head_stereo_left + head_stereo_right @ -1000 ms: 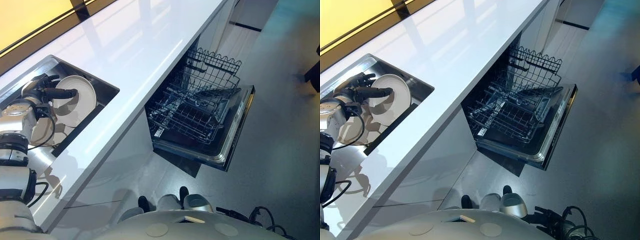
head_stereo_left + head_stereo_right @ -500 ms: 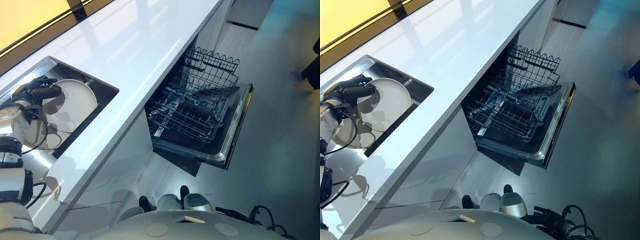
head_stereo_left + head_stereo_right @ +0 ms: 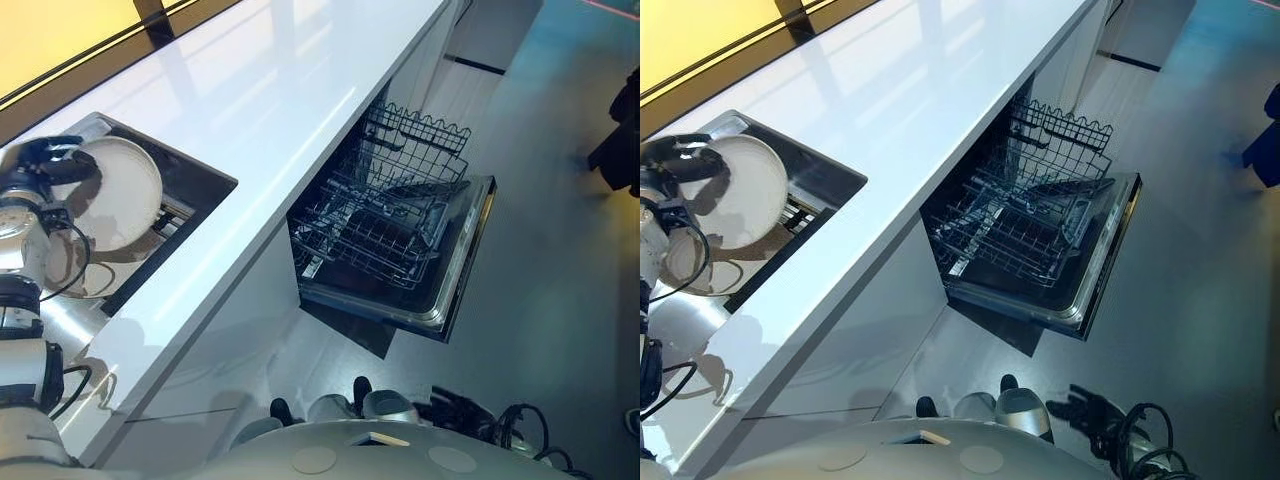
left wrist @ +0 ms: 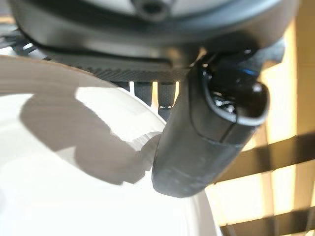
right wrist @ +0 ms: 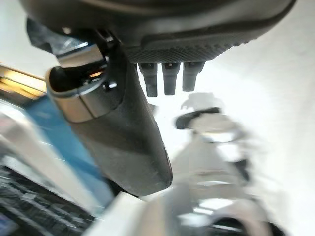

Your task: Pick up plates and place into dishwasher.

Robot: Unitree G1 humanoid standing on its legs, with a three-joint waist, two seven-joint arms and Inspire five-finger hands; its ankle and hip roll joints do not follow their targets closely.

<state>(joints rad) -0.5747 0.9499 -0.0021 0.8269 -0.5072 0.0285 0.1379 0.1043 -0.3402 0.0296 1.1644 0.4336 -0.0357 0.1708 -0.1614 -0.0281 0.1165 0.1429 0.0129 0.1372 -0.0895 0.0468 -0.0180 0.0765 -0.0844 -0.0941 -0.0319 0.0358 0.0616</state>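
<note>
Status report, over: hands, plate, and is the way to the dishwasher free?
Left hand shut on white plate over sink. Right hand open, idle. Dishwasher door down, rack out; nothing seen blocking.

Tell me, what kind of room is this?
Most likely a kitchen: a long white countertop with a sink set in it, an open dishwasher with wire racks below, and a white plate in the robot's left hand.

Left arm (image 3: 22, 300) raised at far left, left hand (image 3: 45, 162) pinching the plate (image 3: 118, 195); right hand (image 5: 172, 29) relaxed, empty.
</note>
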